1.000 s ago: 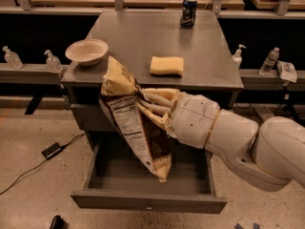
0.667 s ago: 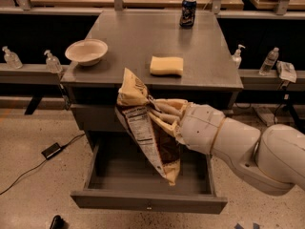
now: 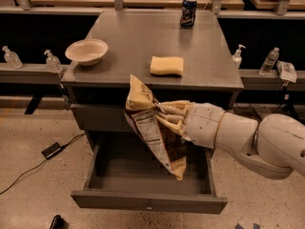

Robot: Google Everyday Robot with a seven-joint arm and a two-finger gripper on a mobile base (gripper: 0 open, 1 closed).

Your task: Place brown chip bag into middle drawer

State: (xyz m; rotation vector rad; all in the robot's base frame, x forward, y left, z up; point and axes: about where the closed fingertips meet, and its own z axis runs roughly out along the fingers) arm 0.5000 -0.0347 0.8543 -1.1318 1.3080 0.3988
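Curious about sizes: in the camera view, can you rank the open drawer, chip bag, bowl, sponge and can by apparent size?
1. middle drawer
2. brown chip bag, held in the pincer above the drawer; nearer the camera, so flattered
3. bowl, then sponge
4. can, farthest back

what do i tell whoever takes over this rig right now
Gripper: shut on the brown chip bag, in front of the cabinet, above the open drawer.
Brown chip bag: hangs tilted, with its lower end over the middle drawer; it is not yet let go.
Done: drawer open, bag in hand.
Left: lower the bag into the drawer and release it.
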